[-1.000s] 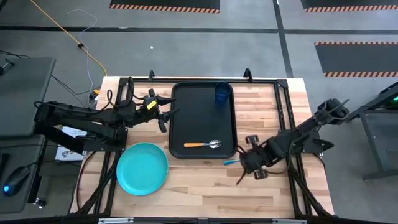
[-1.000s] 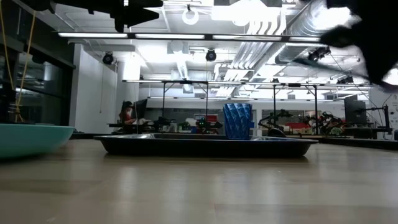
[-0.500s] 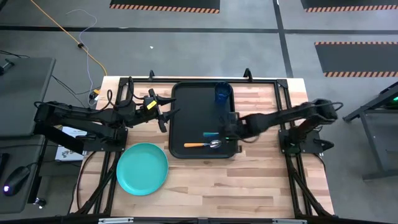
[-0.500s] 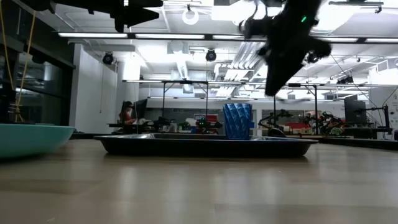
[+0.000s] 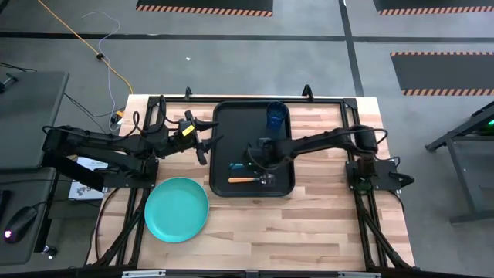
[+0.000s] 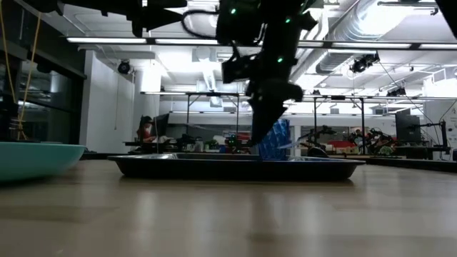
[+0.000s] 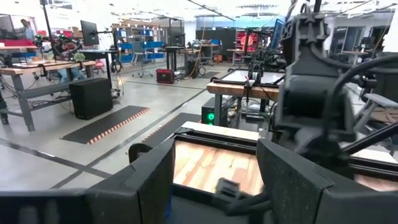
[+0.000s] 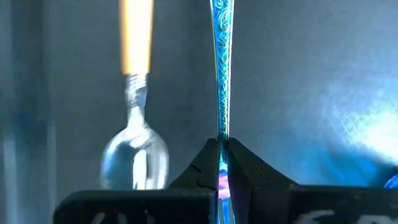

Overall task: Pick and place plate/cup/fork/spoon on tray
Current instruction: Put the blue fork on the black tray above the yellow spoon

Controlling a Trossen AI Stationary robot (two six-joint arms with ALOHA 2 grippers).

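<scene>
The black tray (image 5: 231, 123) lies at the table's far middle. The dark blue cup (image 5: 276, 116) stands in its far right corner. The orange-handled spoon (image 5: 251, 180) lies on the tray floor near its front rim. My right gripper (image 5: 248, 161) is over the middle of the tray, shut on the teal fork (image 5: 236, 164), which lies next to the spoon (image 8: 137, 149) in the right wrist view. The turquoise plate (image 5: 177, 209) rests on the table in front of the tray's left corner. My left gripper (image 5: 205, 140) is open and empty just left of the tray. My right gripper pinches the fork between its two fingertips (image 8: 205, 163), at one end of the fork. The slim teal handle (image 8: 219, 68) runs straight on past the fingertips, toward the table's left. The fork is held low over the tray floor; I cannot tell whether it touches it.
Bare wood lies right of the tray and along the table's front. The plate's rim (image 6: 36, 158) and the tray's raised rim (image 6: 235, 168) show in the low view. A black frame rail runs along the table's far edge (image 5: 255, 99).
My right gripper has carried the fork from the table's front right, beside the tray's corner, toward the far left. It now holds it low over the middle of the tray, just beyond the spoon. The spoon, cup and plate have stayed put.
</scene>
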